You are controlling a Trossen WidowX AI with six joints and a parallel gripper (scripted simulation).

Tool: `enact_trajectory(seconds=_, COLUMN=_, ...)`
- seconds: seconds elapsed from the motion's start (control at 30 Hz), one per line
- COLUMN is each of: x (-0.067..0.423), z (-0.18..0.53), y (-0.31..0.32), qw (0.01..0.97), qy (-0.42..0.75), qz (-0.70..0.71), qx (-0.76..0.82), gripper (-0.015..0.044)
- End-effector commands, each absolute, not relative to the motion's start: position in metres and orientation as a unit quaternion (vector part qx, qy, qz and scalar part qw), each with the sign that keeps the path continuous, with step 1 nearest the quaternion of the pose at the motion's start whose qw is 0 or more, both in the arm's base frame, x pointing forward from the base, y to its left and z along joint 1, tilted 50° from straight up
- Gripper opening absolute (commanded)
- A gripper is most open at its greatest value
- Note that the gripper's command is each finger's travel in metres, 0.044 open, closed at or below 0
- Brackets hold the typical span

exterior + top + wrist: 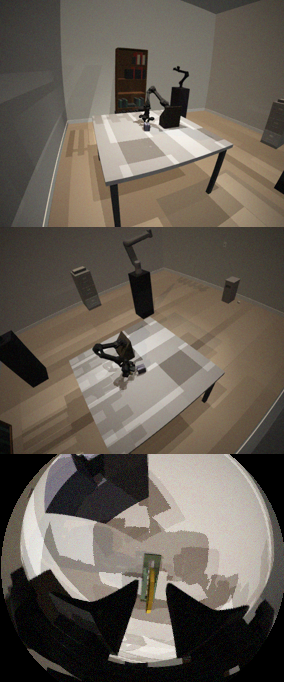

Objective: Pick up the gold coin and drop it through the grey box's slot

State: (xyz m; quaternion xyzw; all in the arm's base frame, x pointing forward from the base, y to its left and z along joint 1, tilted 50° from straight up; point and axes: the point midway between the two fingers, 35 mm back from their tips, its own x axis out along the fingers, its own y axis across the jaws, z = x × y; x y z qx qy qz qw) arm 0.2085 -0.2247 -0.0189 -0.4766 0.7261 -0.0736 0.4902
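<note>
The gold coin (151,593) stands on its edge in the dark-green holder (143,581) on the table; it shows edge-on as a thin yellow strip in the wrist view. My gripper (152,584) (128,373) (146,120) points down over it, partly open, one finger on each side of the coin with a gap to both. The closed grey box (94,482) (141,368) (147,127) stands close beside the gripper, at the upper left in the wrist view. Its slot does not show clearly. In the top and exterior views the coin and the holder are hidden by the gripper.
The arm's dark base block (126,346) (170,117) stands on the patchwork grey table (178,366) (139,148) behind the gripper. Off the table are a second arm on a black pedestal (141,292), a bookshelf (131,79) and filing cabinets (86,287).
</note>
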Motion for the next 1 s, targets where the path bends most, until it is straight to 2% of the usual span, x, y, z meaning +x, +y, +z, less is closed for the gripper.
enact_trajectory(seconds=0.0, x=0.205, z=-0.023, y=-0.227, qw=0.488, qy=0.728, qz=-0.069, qx=-0.477, gripper=0.0161)
enact_trajectory(seconds=0.03, x=0.205, z=-0.024, y=-0.227, qw=0.488, qy=0.728, qz=-0.069, qx=-0.477, gripper=0.0161)
enact_trajectory(seconds=0.2, x=0.205, z=-0.024, y=-0.227, qw=0.488, qy=0.728, qz=-0.069, qx=-0.477, gripper=0.0029)
enact_trajectory(seconds=0.33, x=0.205, z=-0.024, y=-0.227, qw=0.488, qy=0.728, qz=-0.069, qx=-0.477, gripper=0.0003)
enact_trajectory(seconds=0.97, x=0.212, z=-0.009, y=-0.207, qw=0.492, qy=0.728, qz=-0.066, qx=-0.473, gripper=0.0000)
